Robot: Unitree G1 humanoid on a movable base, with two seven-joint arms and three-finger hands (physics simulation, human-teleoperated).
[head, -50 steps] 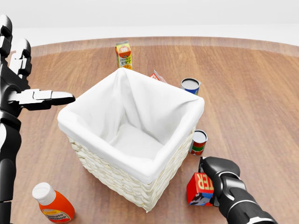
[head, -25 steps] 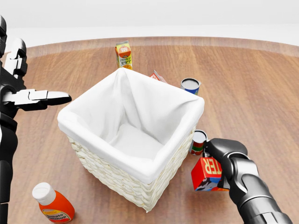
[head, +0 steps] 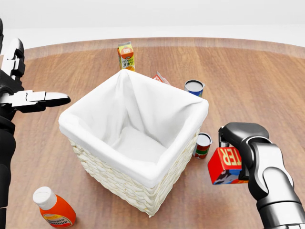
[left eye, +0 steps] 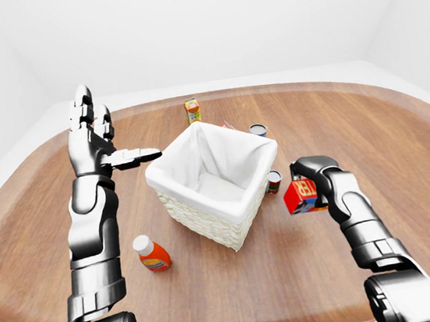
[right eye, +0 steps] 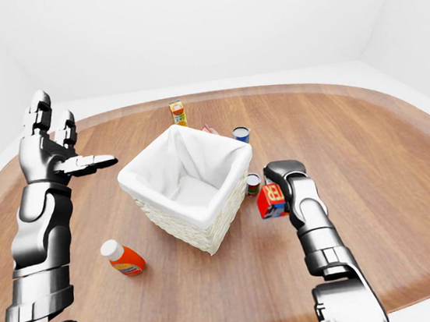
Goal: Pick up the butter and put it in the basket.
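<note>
Red butter box with white lettering, clamped in the right hand beside the white-lined wicker basket.

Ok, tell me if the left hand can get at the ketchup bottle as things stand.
Probably yes. The left hand is open and raised at the basket's left, and the ketchup bottle lies below it on bare table with nothing between them.

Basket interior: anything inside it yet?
Only white lining shows inside the basket. The near corner is hidden by the rim. The butter is outside, in the right robot hand.
</note>
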